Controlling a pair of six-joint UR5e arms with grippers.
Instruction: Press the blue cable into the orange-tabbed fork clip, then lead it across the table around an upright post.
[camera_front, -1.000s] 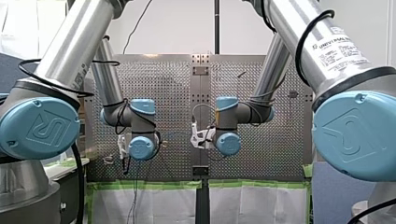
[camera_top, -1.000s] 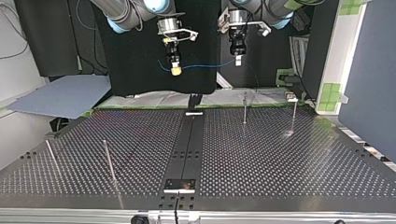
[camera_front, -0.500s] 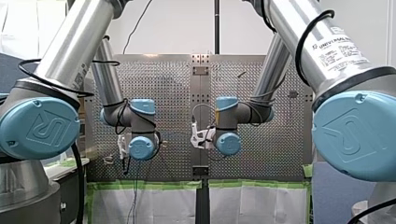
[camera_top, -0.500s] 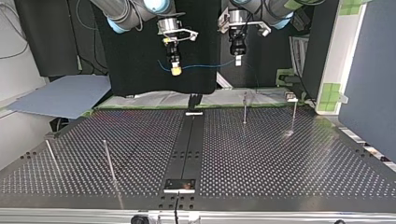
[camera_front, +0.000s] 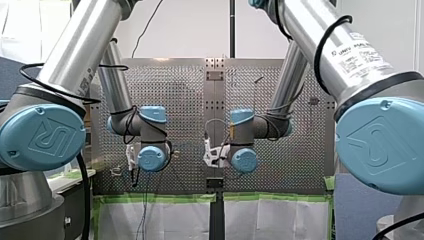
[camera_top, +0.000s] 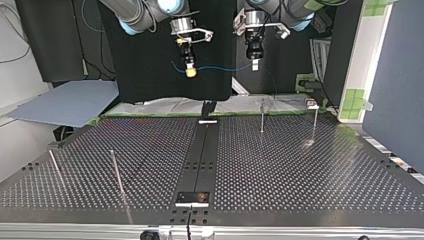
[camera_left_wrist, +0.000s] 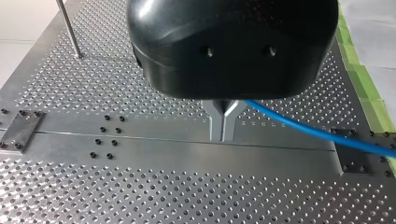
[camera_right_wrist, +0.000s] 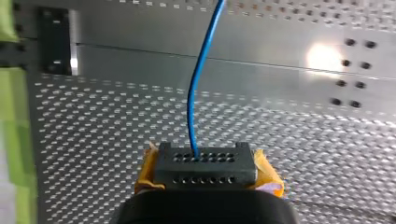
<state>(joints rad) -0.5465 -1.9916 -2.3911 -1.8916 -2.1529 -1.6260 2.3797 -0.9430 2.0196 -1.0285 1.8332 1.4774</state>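
ok, top view, left to right. two thin posts (camera_top: 116, 172) stand upright in the lower left of the worktop (camera_top: 300, 190), well apart from both arms. a dark centre strip (camera_top: 202, 150) runs from the bottom edge up the middle of the frame. my right end effector (camera_top: 190, 73) hangs in the upper frame, just left of centre, pointing down, in the air over the worktop's far edge. its yellow pads (camera_right_wrist: 145, 176) sit either side of its black fingertips, which hold the blue cable (camera_top: 220, 68). in the right wrist view the cable comes out between them and runs straight ahead over the worktop.

from there, in the top view, the cable spans rightward with a slight sag, off the worktop all the way. it ends at my left end effector (camera_top: 254, 65), upper frame just right of centre, also pointing down. in the left wrist view its metal fingers (camera_left_wrist: 215, 128) are pressed tip to tip, pinching the cable at their root just under the black housing. the cable leaves sideways toward the green tape (camera_left_wrist: 355, 60) at the worktop's edge. two more posts (camera_top: 262, 116) stand upright right of centre near the far edge, below and clear of the left end effector.

front view: my left arm (camera_front: 151, 157) ends left of centre, my right arm (camera_front: 243, 160) at centre; the fingers are hidden there.
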